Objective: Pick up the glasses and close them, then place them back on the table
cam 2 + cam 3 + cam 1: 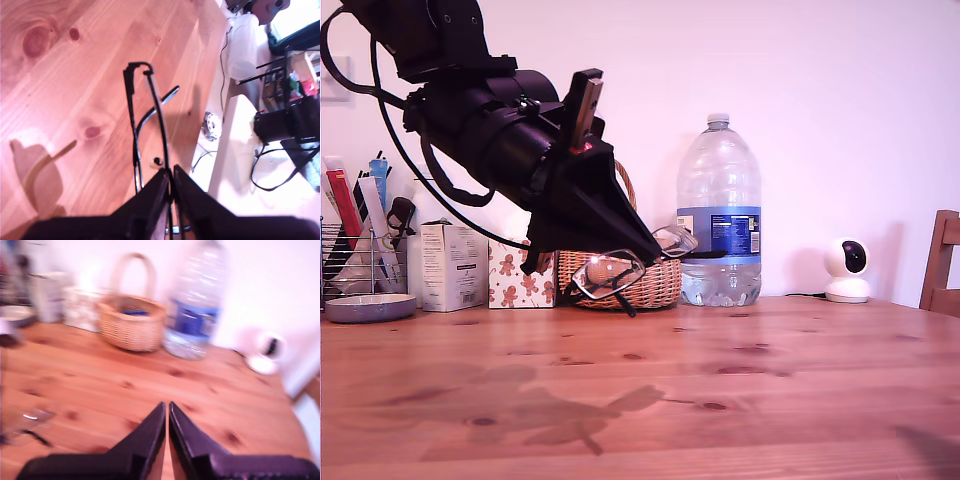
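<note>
One table: reddish pine planks [770,400], knots showing.
Bottle: one clear water bottle [720,215], blue label, print unreadable.
Basket: one wicker basket [655,283]; something blue inside in my second wrist view, otherwise unclear.
Boxes: one white box [450,265], one gingerbread-man box [510,275].
First gripper: my first gripper [170,181] pinches the glasses [610,274], held above the table before the basket.
Second gripper: my second gripper [166,412], jaws together, holding nothing.
</note>
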You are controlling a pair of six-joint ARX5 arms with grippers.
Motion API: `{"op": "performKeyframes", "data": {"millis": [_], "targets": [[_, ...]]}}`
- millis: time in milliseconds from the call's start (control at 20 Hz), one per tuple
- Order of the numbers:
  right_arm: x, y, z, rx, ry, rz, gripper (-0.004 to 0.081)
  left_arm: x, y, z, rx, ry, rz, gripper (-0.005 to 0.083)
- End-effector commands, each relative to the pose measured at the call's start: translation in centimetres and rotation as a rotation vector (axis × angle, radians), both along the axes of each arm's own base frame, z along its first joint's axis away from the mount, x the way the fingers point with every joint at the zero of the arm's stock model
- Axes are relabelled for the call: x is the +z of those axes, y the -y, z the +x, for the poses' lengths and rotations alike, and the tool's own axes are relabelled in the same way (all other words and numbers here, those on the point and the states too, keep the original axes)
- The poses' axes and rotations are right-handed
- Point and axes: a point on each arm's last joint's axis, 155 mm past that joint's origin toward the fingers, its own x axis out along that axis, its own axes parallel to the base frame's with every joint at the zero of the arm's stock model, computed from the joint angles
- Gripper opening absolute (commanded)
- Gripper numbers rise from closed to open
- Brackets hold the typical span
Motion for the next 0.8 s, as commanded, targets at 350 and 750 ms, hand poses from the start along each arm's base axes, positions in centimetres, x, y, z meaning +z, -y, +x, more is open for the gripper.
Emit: {"op": "performKeyframes", "data": {"millis": [350, 750], "targets": [[-3.8, 3.7, 0.2, -0.167, -0.039, 0.117, -0.001, -1.2, 0.2, 1.0, -0.013, 0.08, 0.032, -0.0023], [-6.7, 1.4, 0.6, -0.066, -0.064, 0.164, -0.001, -1.4, 0.2, 1.0, -0.035, 0.105, 0.029, -0.0023]]}}
